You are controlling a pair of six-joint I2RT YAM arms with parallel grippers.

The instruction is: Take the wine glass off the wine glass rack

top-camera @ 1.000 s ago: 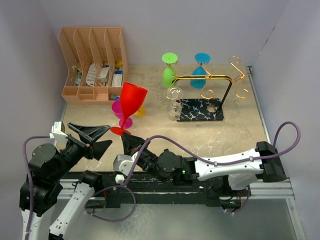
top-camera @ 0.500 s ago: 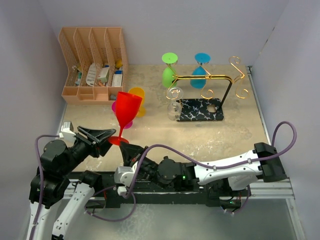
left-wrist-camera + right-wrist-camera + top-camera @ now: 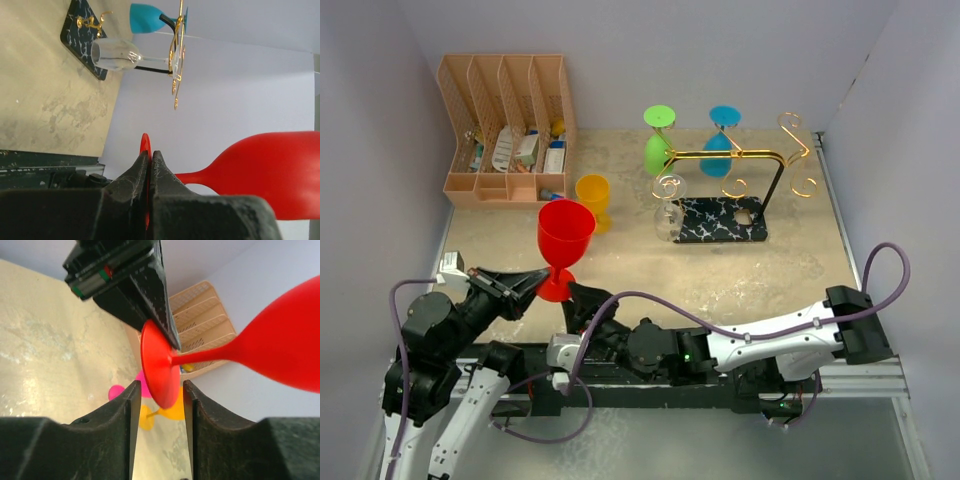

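The red wine glass point(image 3: 565, 230) is held upright in the air above the near left of the table point(image 3: 750, 280), well clear of the wine glass rack point(image 3: 740, 153). Its foot is well clear of the surface. The left gripper point(image 3: 534, 284) reaches in from the left with its jaws pressed together on the rim of the glass's foot, the thin red disc pinched edge-on between them in the left wrist view.

The right gripper point(image 3: 582, 298) sits just near-right of the foot. Its jaws are apart, one finger on either side of the disc and not closed on it.

Just beyond the red glass stands a yellow glass point(image 3: 592, 195), and the right wrist view also shows a pink glass point(image 3: 118, 391).

The rack stands far right on its marbled black base point(image 3: 720, 222) – a green glass point(image 3: 657, 150), a blue glass point(image 3: 720, 150) and a clear glass point(image 3: 667, 222) hang from it upside down. An orange file organiser point(image 3: 505, 120) fills the far left corner.
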